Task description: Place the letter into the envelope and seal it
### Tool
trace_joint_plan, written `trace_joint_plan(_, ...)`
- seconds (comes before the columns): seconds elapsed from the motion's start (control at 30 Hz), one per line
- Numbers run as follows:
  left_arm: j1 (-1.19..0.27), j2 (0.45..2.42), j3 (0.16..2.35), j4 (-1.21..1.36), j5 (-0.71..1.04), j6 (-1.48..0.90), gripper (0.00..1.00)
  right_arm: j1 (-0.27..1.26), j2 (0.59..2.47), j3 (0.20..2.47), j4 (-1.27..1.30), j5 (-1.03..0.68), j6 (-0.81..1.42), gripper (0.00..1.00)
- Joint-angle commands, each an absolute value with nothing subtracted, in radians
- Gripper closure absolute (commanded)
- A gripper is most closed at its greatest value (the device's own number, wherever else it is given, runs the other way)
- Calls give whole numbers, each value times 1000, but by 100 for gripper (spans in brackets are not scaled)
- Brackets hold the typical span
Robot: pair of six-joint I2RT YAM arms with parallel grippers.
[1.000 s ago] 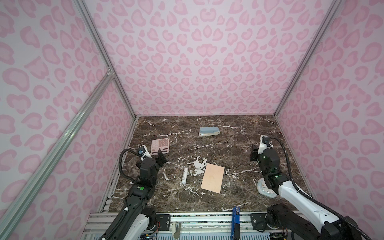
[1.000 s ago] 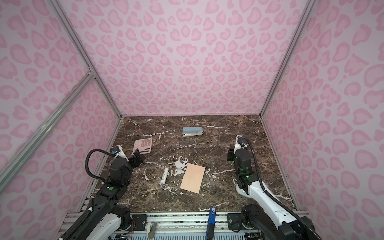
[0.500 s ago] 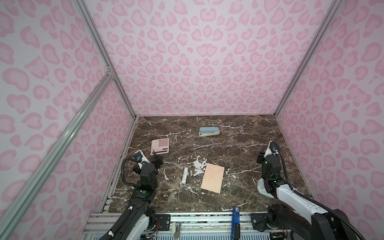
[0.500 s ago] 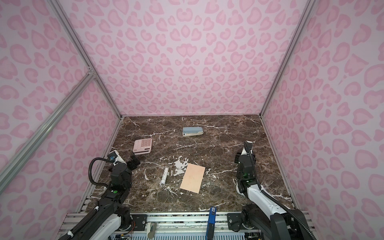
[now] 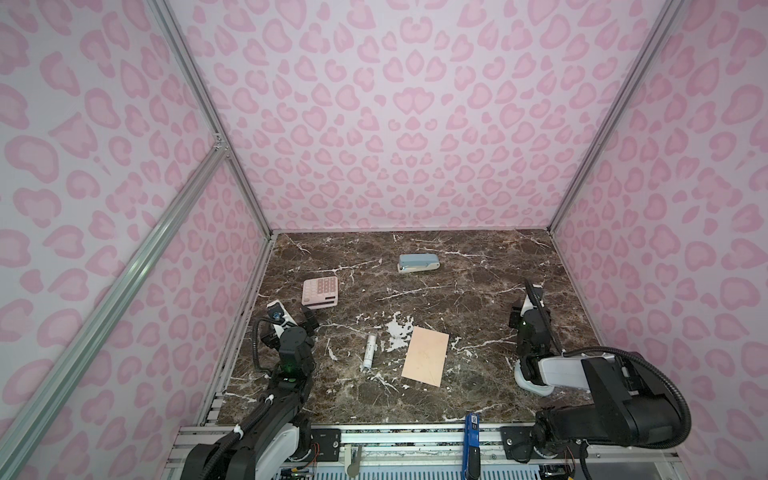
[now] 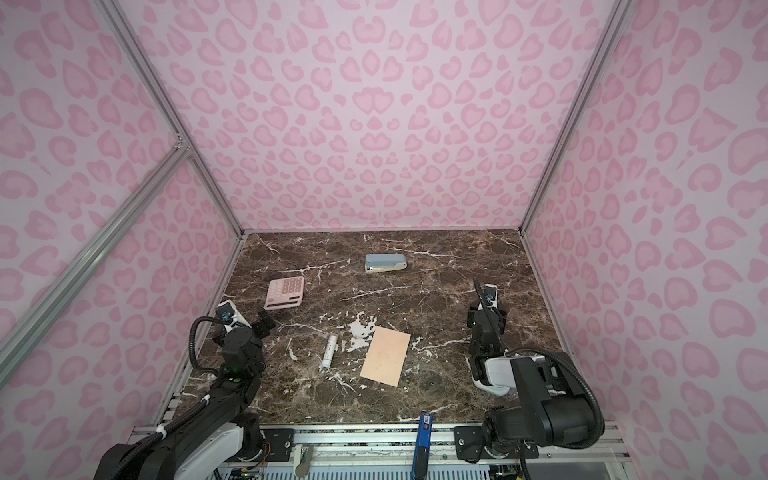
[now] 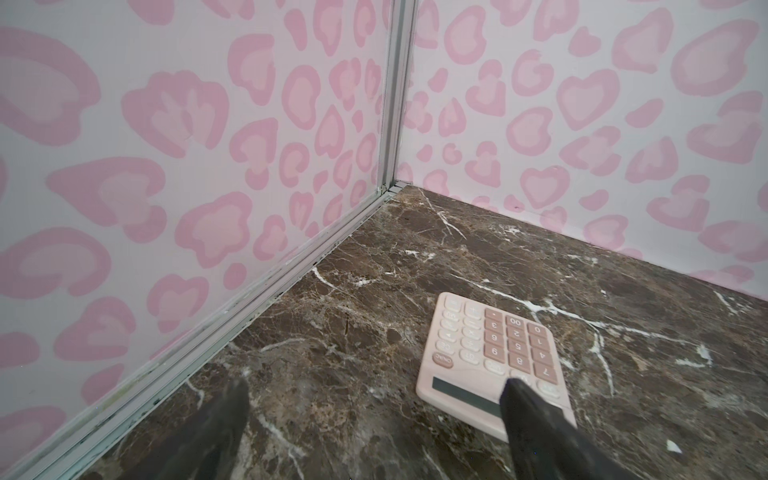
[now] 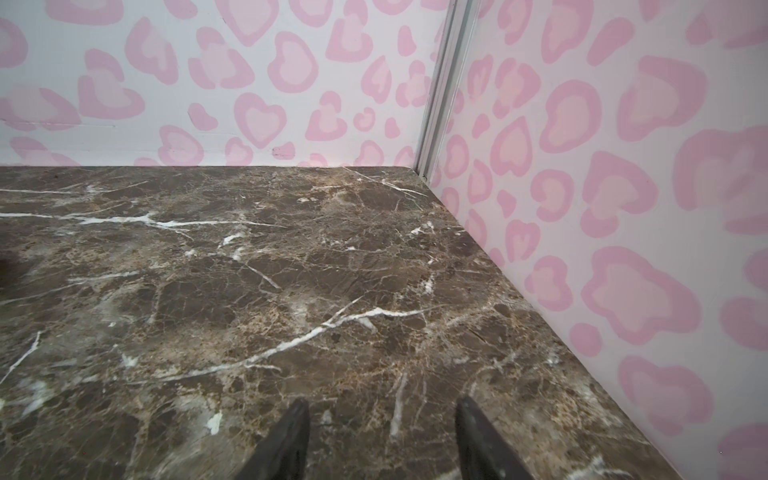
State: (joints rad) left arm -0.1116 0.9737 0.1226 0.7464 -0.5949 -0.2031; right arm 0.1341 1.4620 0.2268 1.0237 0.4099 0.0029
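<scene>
Both arms have drawn back to their own sides of the tabletop point(image 5: 478, 266). The left claw point(image 7: 374, 386) gapes empty near the calculator point(image 7: 494, 361), and the right claw point(image 8: 383, 403) has spread, also empty. The envelope point(image 5: 425, 356) lies unmoved mid-tabletop with no letter in view, so the task looks finished.

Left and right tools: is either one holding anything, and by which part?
Nothing is held. The left tool and the right tool both stand open and empty; the envelope lies flat on the table, apart from both.
</scene>
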Motion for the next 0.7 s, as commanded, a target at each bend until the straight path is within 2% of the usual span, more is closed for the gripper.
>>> trace_joint_plan(0.0,-83,1060,116,971,-523,-156,3,128,1554,236,1201,379,-12,40)
trace_joint_plan(0.07,-73,1120,96,1083,-508,-121,3,128,1592,248,1246,363,-35,40)
trace_joint_plan(0.17,-43,1200,82,1190,-442,-109,3,112,1537,306,1040,333,-4,38)
trace_joint_plan(0.27,-26,1311,88,1284,-384,-115,3,78,1546,327,1010,282,15,29)
trace_joint_plan(0.33,-25,1400,89,1373,-358,-110,3,76,1539,336,978,274,17,2)
trace_joint_plan(0.43,-25,1429,101,1382,-285,-83,0,64,1540,347,958,251,24,2)
trace_joint_plan(0.53,-25,1499,167,1350,-268,-66,1,61,1541,348,958,245,25,2)
trace_joint_plan(0.6,-25,1458,200,1209,-240,-67,4,62,1541,348,958,245,25,2)
trace_joint_plan(0.67,-24,1490,206,1251,-234,-59,4,61,1540,347,958,245,25,2)
